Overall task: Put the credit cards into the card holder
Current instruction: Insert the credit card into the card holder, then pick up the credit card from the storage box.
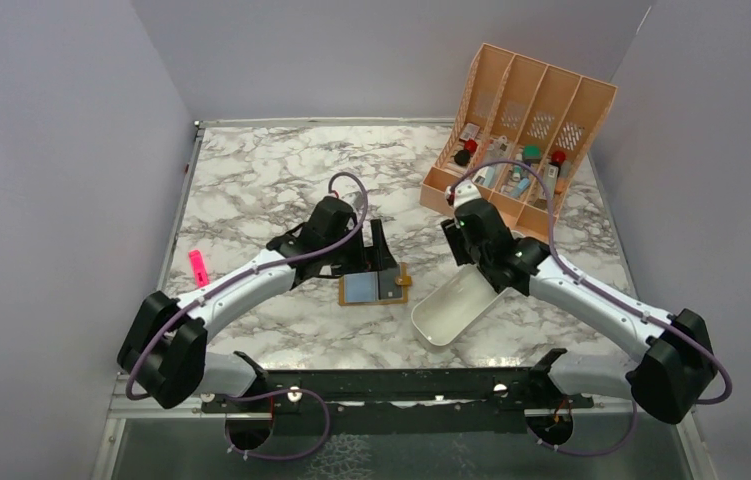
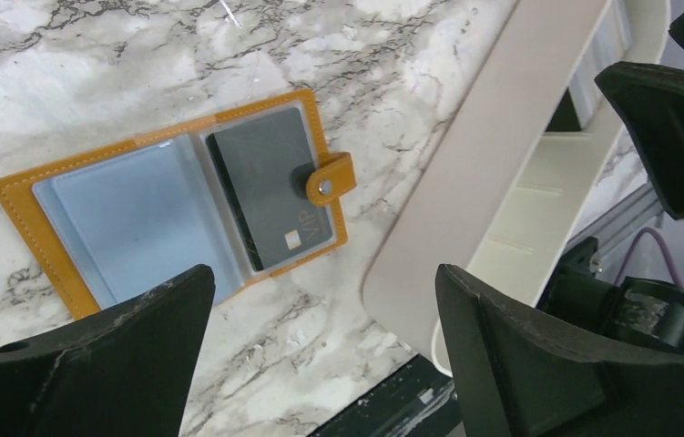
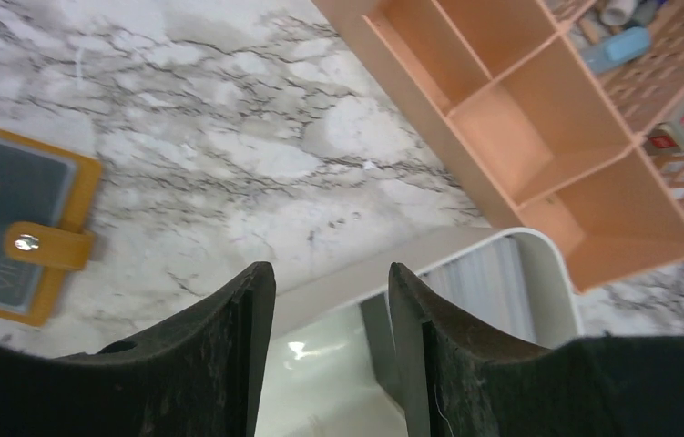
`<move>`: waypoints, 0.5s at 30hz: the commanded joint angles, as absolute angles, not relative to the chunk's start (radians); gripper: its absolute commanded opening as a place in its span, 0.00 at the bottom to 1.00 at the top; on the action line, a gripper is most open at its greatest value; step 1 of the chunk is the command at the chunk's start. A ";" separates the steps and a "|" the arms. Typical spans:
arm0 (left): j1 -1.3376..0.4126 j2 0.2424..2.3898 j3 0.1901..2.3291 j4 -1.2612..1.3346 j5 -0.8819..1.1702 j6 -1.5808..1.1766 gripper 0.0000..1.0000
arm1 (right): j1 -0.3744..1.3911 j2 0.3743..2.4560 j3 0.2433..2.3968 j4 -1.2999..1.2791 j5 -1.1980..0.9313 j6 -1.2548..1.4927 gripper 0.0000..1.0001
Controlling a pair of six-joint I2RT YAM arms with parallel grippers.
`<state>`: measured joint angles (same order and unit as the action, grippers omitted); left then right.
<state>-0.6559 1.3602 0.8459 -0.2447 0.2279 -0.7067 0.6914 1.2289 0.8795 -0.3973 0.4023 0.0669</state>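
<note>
A: Quick pass, big stuff first. Marble desk [image 1: 251,180], peach organiser [image 1: 541,95] at the far right, white tray [image 1: 451,310] lying diagonally, middle-right.

B: Tools?

A: Left tool [image 2: 320,291] is spread wide with nothing between the fingers, hanging just over the card holder [image 1: 374,289]. Right tool [image 3: 331,273] is roughly half spread above the tray's rim. The gap looks bare, no grip that I can see.

B: Where's the holder exactly?

A: Flat on the desk near the centre, folded open, inside up. It's just beside the tray, not touching. The pale card [image 2: 137,218] looks seated in the half away from the strap, the dark card [image 2: 270,191] in the other half. The snap strap [image 2: 331,179] lies across the dark card's edge, unfastened.

B: Any loose cards?

A: Yes, a pale stack and a dark one in the tray's far end. The right arm hides part of the tray's inside, so I can't swear to the count.

B: Step in hand?

A: My read is there are cards still in the tray and the right tool is going there to take one. Keep the left tool up with the fingers wide, so neither tip catches the open cover or drags the holder toward the tray. I can't tell if the pale card sits proud of its sleeve. If it does, push it flat along the pocket while the right tool pins the far cover.

B: Smallest?

A: Pink marker [image 1: 197,266] at the desk's left side, well apart. Ignore it.
</note>
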 commanded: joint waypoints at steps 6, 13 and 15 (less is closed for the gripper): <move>-0.654 1.219 0.901 -0.429 0.212 -0.544 0.99 | 0.666 1.089 0.804 -0.387 0.484 -0.248 0.54; -0.653 1.149 0.881 -0.476 0.113 -0.475 0.99 | 0.652 1.171 0.770 -0.466 0.537 -0.339 0.56; -0.653 1.133 0.874 -0.477 0.085 -0.464 0.99 | 0.652 1.177 0.769 -0.497 0.502 -0.349 0.57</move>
<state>-0.6559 1.1801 0.8749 -0.4480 0.1696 -0.5243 0.6586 1.1687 0.7799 -0.4259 0.5076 -0.2844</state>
